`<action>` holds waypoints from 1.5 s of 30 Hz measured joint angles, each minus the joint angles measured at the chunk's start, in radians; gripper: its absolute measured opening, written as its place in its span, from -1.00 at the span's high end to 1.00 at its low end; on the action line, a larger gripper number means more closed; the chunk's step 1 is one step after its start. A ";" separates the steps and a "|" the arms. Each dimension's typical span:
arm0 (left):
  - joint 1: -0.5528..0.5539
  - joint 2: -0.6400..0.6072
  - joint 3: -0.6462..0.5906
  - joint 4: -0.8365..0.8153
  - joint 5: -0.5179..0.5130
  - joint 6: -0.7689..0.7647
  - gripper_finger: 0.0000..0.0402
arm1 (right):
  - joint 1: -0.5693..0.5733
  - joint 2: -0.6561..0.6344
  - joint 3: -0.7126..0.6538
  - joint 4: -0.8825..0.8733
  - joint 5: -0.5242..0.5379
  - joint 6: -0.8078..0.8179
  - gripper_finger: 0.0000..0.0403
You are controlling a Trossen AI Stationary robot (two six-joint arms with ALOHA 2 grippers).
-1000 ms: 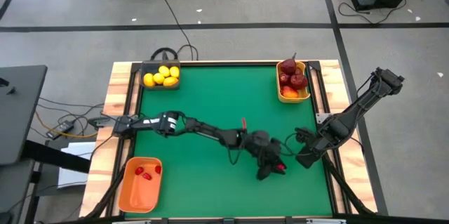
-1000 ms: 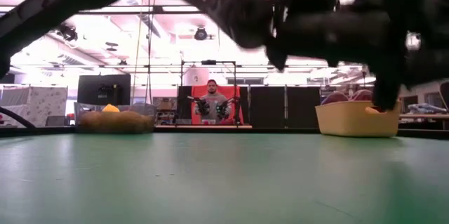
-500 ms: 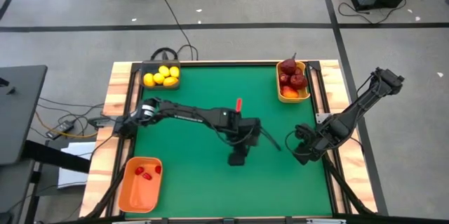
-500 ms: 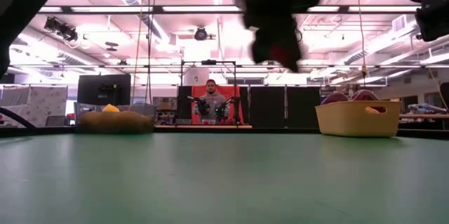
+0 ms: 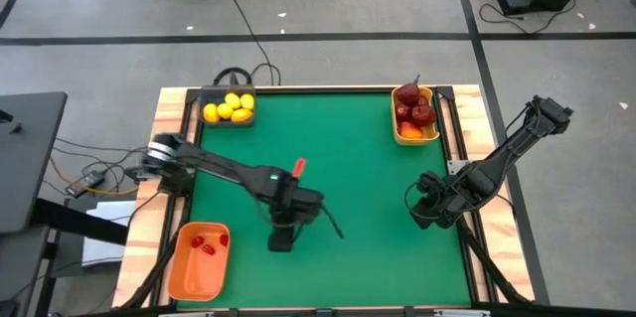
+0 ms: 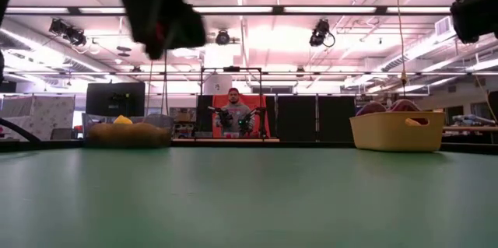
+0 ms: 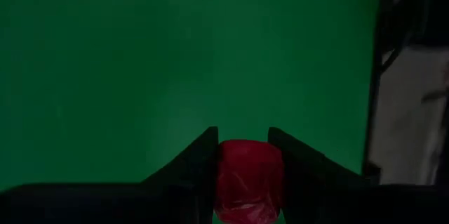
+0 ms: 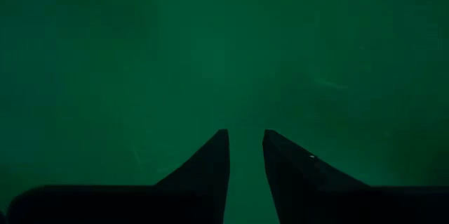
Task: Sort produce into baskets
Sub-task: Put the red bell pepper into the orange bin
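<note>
Green felt covers my counter (image 5: 328, 158), framed by pale wooden edging, with grey floor and cables around it and a brightly lit lab beyond the far edge, where a person (image 6: 233, 114) sits facing me. My left end effector (image 7: 242, 161) is clamped on a small bright red berry piece (image 7: 243, 182), which fills the gap between the two dark fingers (image 7: 200, 161); from above, that end effector (image 5: 281, 239) hangs over the counter's near-middle area, somewhat toward the left side, well apart from every basket. Nearest to it, at the near left corner, sits the orange basket (image 5: 184, 272) with three more red berry pieces (image 5: 204, 244) inside. At the far left corner the dark grey basket (image 5: 227, 93) holds the yellow lemon-like fruits (image 5: 229, 108). At the far right corner the yellow basket (image 5: 397, 133) holds dark red apple-like fruits (image 5: 415, 103) and one red-orange fruit (image 5: 411, 131); from counter height its pale side (image 6: 395, 133) shows with red fruit tops above the rim. My right end effector (image 8: 245, 157) waits near the right edge, its fingers standing a narrow gap apart with nothing between them, only green surface under it.
</note>
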State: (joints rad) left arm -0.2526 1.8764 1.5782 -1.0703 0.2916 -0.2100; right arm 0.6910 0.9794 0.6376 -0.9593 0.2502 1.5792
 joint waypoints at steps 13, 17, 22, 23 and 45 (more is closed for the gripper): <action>-0.174 -0.476 -0.530 0.172 -0.042 -0.532 0.39 | -0.020 0.000 0.000 0.005 0.032 -0.008 0.50; -0.235 -0.565 -0.602 0.163 -0.050 -0.649 0.39 | -0.045 0.000 0.000 0.042 0.025 -0.033 0.50; -0.320 -0.641 -0.666 0.135 -0.087 -0.744 0.39 | -0.097 0.000 0.000 0.083 0.002 -0.132 0.50; -0.337 -0.651 -0.678 0.141 -0.089 -0.762 0.39 | -0.110 0.000 0.000 0.084 -0.010 -0.151 0.50; -0.645 -0.722 -0.781 0.167 -0.279 -1.110 0.03 | -0.411 0.000 0.000 0.236 -0.044 -0.438 0.50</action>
State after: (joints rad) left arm -0.8977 1.1545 0.7967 -0.9031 0.0121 -1.3201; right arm 0.2801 0.9798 0.6373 -0.7235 0.2067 1.1411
